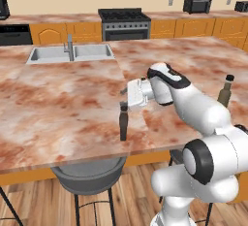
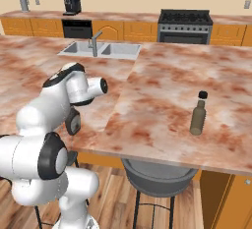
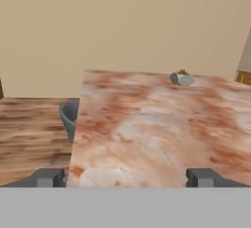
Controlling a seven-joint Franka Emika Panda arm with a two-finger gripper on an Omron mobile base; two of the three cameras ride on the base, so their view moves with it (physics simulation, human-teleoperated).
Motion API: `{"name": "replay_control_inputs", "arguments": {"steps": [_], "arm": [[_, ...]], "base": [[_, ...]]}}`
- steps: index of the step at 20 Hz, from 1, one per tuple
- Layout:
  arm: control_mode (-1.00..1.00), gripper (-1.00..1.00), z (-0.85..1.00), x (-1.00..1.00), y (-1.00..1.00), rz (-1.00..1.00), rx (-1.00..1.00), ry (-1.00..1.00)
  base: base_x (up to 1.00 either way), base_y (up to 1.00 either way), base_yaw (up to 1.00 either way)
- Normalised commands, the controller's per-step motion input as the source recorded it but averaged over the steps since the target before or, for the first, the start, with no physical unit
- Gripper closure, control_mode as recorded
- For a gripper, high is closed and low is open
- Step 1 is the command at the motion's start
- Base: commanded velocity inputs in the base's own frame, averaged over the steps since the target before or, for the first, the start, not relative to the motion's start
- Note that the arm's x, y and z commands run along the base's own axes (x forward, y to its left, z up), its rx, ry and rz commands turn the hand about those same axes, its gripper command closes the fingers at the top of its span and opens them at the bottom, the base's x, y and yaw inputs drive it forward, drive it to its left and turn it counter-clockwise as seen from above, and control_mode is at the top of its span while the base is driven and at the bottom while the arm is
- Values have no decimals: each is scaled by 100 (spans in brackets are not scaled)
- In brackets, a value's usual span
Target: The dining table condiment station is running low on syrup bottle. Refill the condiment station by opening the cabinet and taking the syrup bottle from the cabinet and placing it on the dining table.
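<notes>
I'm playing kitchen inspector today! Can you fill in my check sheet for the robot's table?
Surface: dining table, marbled stone top, steel sink set in.
Job's things: syrup bottle stands upright near the table's front edge, nothing gripping it.
Clutter: olive-green bottle upright on the table; small planter at a far edge.
Gripper: gripper open, just above the syrup bottle's cap.
Cables: nothing seen.
Surroundings: stools under the table, stove, microwave, wooden floor.

Arm bent low, end effector (image 3: 125,177) horizontal, fingers spread wide.
</notes>
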Motion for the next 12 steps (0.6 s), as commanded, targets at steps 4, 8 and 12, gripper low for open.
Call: {"name": "replay_control_inputs", "arguments": {"steps": [4,8,12], "arm": [[-100,-100,60,-69,12,0,-13,-4],[-100,-100,43,-95,9,-8,-13,-5],[-100,-100,30,-100,1,-19,-18,-4]], "base": [[0,0,0],[0,0,0],[0,0,0]]}}
